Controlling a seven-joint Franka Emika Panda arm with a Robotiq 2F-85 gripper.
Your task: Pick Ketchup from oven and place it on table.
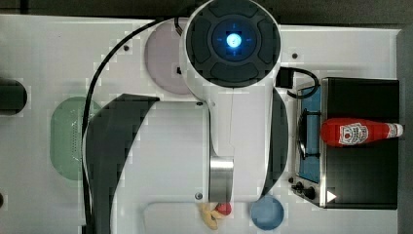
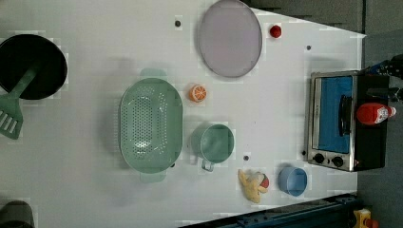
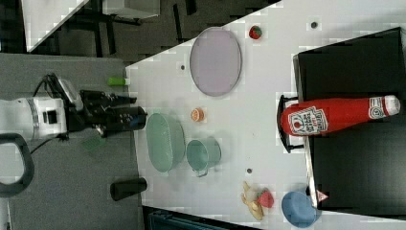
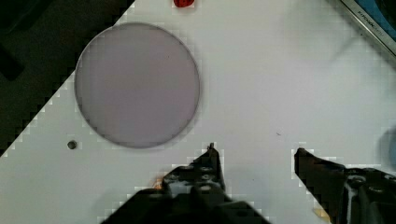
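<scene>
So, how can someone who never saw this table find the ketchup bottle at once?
Look for the black toaster oven at the left view's right end of the white table. The ketchup bottle stands on the oven's roof, above the door handle. It is red with a white label and cap, far bigger than the small strawberry by the plate.

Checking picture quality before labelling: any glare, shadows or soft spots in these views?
Top view: a blue light glows on the arm, which casts dark shadows on the table. Left view: even light, a faint shadow beside the colander. Wrist view: the open gripper is dark, and the plate is matte, without glare.
</scene>
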